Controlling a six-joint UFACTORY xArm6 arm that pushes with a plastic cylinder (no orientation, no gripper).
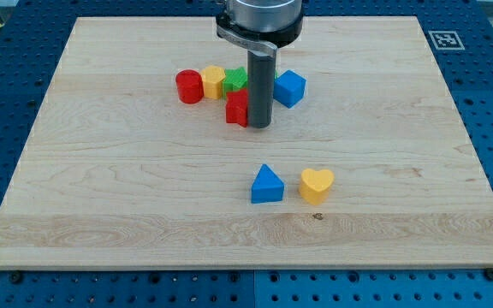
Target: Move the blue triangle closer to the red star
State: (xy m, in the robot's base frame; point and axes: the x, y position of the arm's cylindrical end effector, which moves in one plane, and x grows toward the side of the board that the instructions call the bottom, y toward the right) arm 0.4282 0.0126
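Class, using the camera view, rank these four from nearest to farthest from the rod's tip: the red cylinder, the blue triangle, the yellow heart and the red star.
My tip is the reference.
1. Red star: touching or nearly so, on the view's left.
2. Red cylinder: upper left, end of the cluster.
3. Blue triangle: below, towards the view's bottom.
4. Yellow heart: lower right, beside the triangle.

Blue triangle; yellow heart; red cylinder; pale wood board.

Blocks total: 8 | red: 2, cylinder and a partly hidden red block | yellow: 2, heart and a yellow block | blue: 2, triangle and cube | green: 2, partly hidden green blocks | rods: 1, my tip
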